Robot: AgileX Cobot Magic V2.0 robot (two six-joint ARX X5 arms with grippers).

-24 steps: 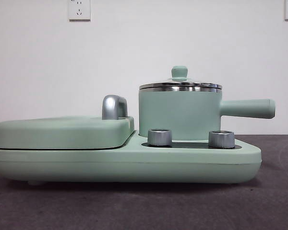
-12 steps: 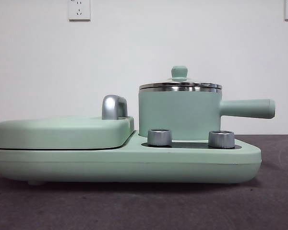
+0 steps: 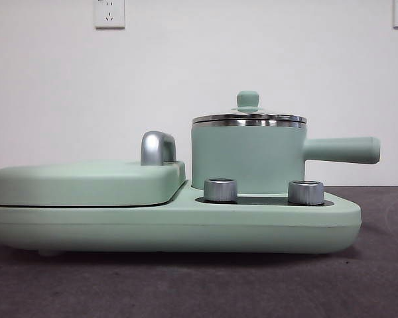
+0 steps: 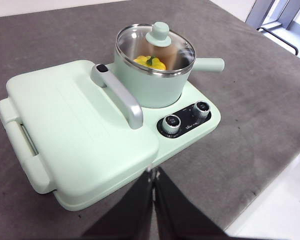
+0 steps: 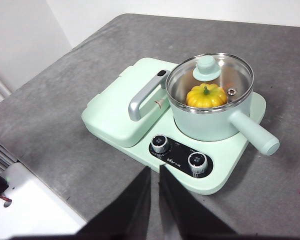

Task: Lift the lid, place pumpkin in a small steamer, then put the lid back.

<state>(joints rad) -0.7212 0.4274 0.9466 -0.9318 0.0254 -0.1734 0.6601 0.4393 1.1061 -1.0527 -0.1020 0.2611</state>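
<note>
On the grey surface (image 3: 199,291) sits a mint-green cooking appliance; at its left the flat griddle cover (image 3: 86,182) lies closed, with a chrome handle (image 3: 157,148) at its inner edge. To the right stands the small steamer (image 3: 249,159), its long handle pointing right, with two silver dials (image 3: 221,189) in front. The lid (image 5: 210,75) rests on the steamer's rim, and the pumpkin (image 5: 206,96) shows inside through the glass. The left gripper (image 4: 153,172) and right gripper (image 5: 154,172) hang above, well apart from the appliance, fingers closed on nothing.
</note>
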